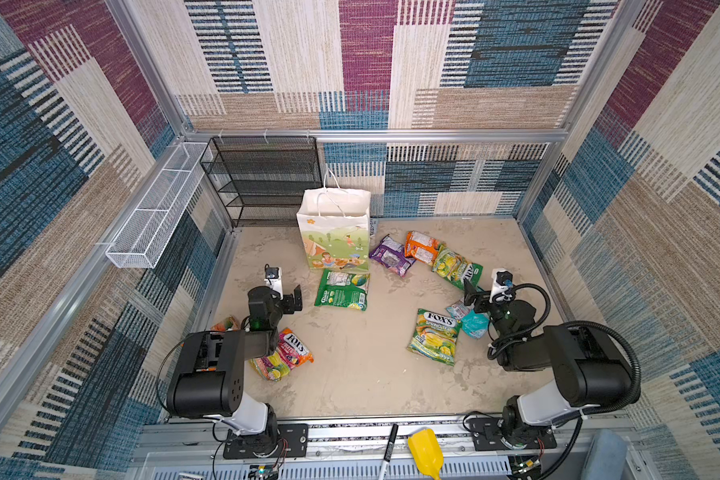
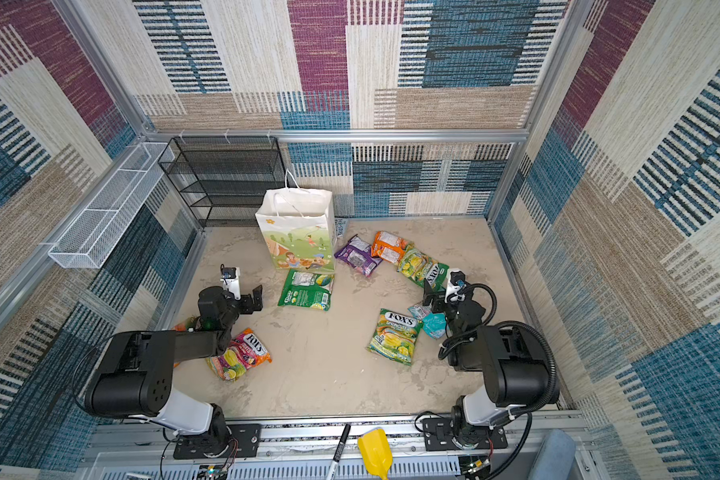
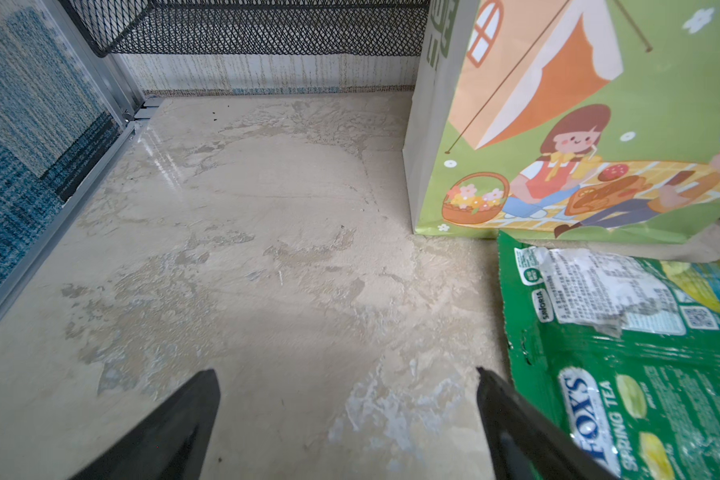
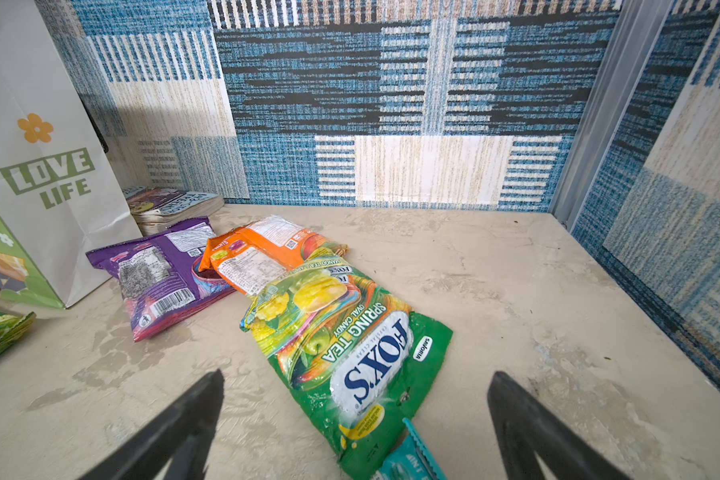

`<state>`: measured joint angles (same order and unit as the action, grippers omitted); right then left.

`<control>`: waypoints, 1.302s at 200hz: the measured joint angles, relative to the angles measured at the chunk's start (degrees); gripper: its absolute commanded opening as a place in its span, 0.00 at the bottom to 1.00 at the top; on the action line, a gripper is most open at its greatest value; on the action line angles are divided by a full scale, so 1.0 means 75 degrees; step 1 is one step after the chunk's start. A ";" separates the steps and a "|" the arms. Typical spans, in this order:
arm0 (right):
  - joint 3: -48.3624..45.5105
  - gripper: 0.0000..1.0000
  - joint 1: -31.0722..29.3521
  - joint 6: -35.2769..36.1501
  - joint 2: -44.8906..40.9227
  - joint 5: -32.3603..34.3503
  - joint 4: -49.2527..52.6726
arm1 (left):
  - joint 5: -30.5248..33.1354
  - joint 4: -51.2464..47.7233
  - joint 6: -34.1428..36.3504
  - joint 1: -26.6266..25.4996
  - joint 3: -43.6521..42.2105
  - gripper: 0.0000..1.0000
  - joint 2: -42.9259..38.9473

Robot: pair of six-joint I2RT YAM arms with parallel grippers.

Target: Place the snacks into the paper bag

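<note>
The right wrist cam catches stuff the top views mostly hide: "LOVE LIFE" on the side of the paper bag [image 4: 46,178], and a book [image 4: 171,203] tucked behind it. Both top views show a multicolour FOX'S packet [image 1: 285,353] partly under the left arm and a yellow-green packet [image 1: 435,336] near the right arm. Neither wrist cam sees those two.

The bag stands upright at the back of the counter [image 1: 362,374], mouth open. Left claw [image 3: 346,374] is spread wide and holds nothing, over bare counter. The green packet [image 3: 620,353] lies just beside one finger, right at the foot of the bag.

Right claw [image 4: 356,376] is wide and empty too. The Spring Tea packet [image 4: 350,353] lies just ahead, lined up with the gap between its fingers, and a teal packet [image 4: 408,461] overlaps its near end. The orange packet [image 4: 262,249] and purple packet [image 4: 163,274] sit further off, next to the bag.
</note>
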<state>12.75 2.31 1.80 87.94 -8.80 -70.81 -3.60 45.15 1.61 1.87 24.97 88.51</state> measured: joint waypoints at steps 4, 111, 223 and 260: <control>0.0000 1.00 0.0000 0.0000 0.0000 0.0000 0.0000 | -0.0003 0.0000 0.0000 0.0000 0.0000 0.99 0.0000; 0.0032 1.00 -0.0061 0.0026 0.0017 0.0055 0.0020 | -0.0143 -0.0009 -0.0003 0.0020 0.0029 0.99 0.0012; -0.0026 1.00 -0.0026 -0.0012 -0.0192 0.0259 0.0117 | 0.0697 -0.0050 -0.0420 0.0178 -0.0192 0.99 -0.0323; 0.0542 1.00 -0.0154 -0.0810 -0.2442 0.0799 0.1711 | 0.1239 -0.1961 -0.0877 0.0163 0.0723 0.99 -0.1953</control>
<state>16.82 1.15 -4.27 69.63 -2.81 -57.98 5.69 30.44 -4.97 3.09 30.39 73.87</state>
